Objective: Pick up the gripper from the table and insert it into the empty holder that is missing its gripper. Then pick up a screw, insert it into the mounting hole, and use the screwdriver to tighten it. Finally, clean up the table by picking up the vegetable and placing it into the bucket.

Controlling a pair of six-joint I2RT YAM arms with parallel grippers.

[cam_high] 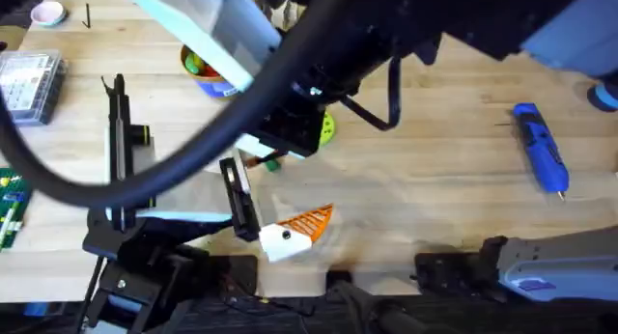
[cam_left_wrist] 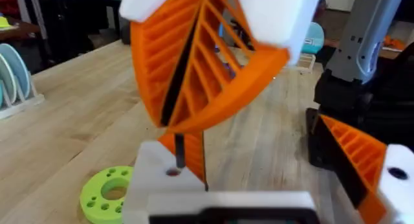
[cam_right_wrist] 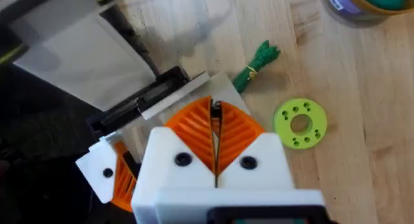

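Observation:
My right gripper is shut on a thin dark screw and hangs over my left gripper, which is open. One left finger is the white holder, and the orange gripper is seated in it. The screw points down at the holder's mounting hole; I cannot tell if it has entered. The other left finger has an orange ribbed tip. The vegetable lies on the table beside them. The bucket stands farther back. The screwdriver lies at the right.
A lime-green disc lies close to the grippers. A black stand, a clear parts box and a pink bowl are on the left. My right arm crosses high over the middle, dark and blurred.

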